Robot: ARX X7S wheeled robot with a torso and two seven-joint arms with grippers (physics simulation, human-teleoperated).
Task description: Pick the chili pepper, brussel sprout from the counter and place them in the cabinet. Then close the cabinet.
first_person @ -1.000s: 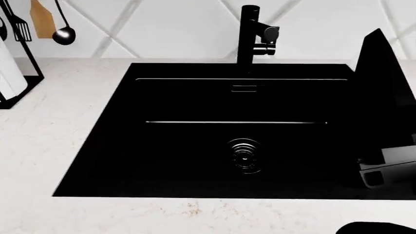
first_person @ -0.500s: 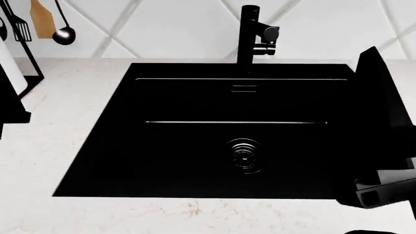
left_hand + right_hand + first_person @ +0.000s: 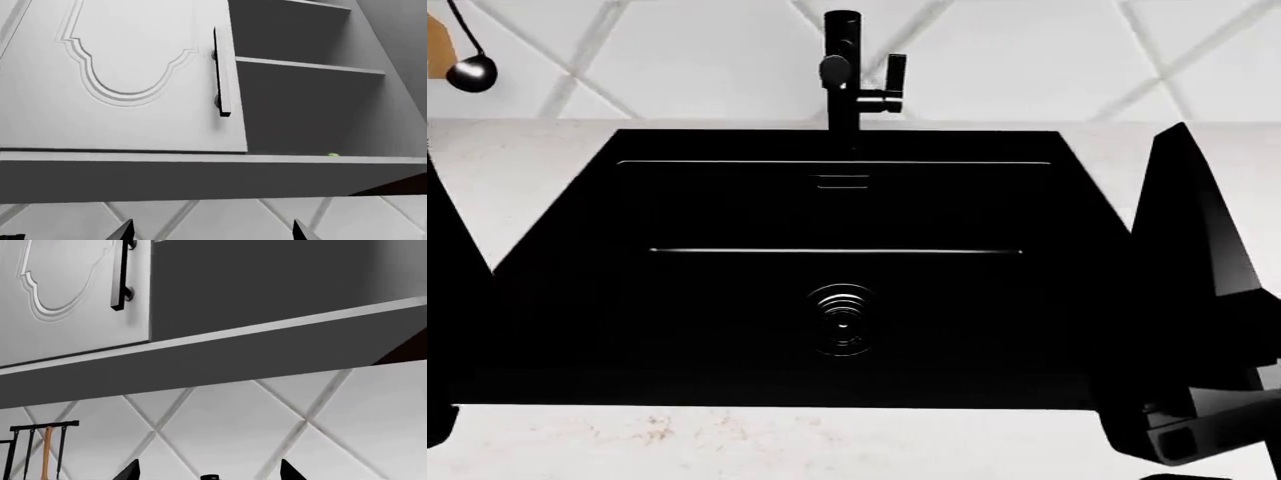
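The cabinet (image 3: 301, 107) hangs overhead, its left door (image 3: 127, 75) shut and its right half open on grey shelves. A small green ball, the brussel sprout (image 3: 331, 155), peeks over the front edge of the bottom shelf. The chili pepper is out of view. My left gripper (image 3: 211, 231) points up at the cabinet's underside, open, with nothing between its fingertips (image 3: 123, 231). My right gripper (image 3: 209, 470) also points up below the cabinet (image 3: 267, 285), open and empty. The counter (image 3: 827, 440) shows white around the sink, with neither vegetable on it.
A black sink (image 3: 834, 270) with a black faucet (image 3: 845, 70) fills the head view. My black arms stand at its left edge (image 3: 447, 300) and right edge (image 3: 1188, 300). A ladle (image 3: 470, 68) hangs on the tiled wall. A utensil rack (image 3: 40, 450) shows below the shut door's handle (image 3: 121, 277).
The head view has shifted right, so the sink and faucet now sit further left in it. My left arm has come into the left edge and my right arm looms larger.
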